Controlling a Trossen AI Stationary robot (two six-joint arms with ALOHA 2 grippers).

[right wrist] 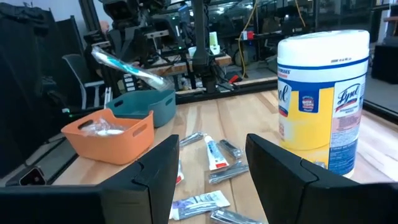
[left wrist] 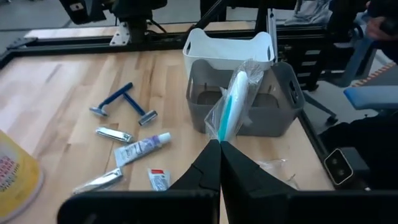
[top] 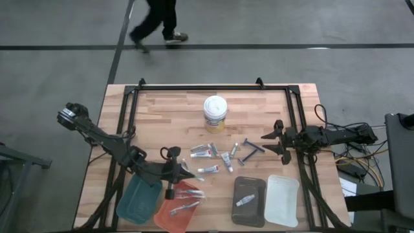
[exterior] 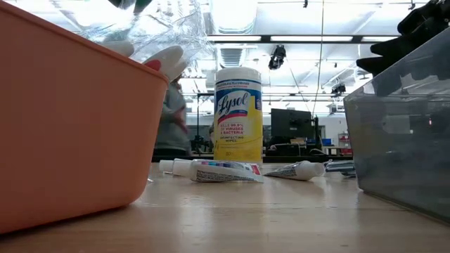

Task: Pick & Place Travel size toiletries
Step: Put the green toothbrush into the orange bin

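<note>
**Left gripper holds a wrapped toothbrush above the orange tray**

The left gripper (left wrist: 219, 163) is clamped on a toothbrush (left wrist: 234, 106), pale blue-handled and sealed in clear crinkled wrap, raised over the orange tray (top: 164, 217). The left arm reaches in from the table's left edge. The right gripper (right wrist: 211, 163) waits with fingers apart near the blue razors (top: 251, 150). Both wrist views show the wrap; the high view shows tubes (top: 202, 151) scattered mid-table.

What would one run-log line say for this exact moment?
left gripper: shut on wrapped toothbrush, above orange tray | right gripper: open, waiting near razors | grey tray: one tube
</note>
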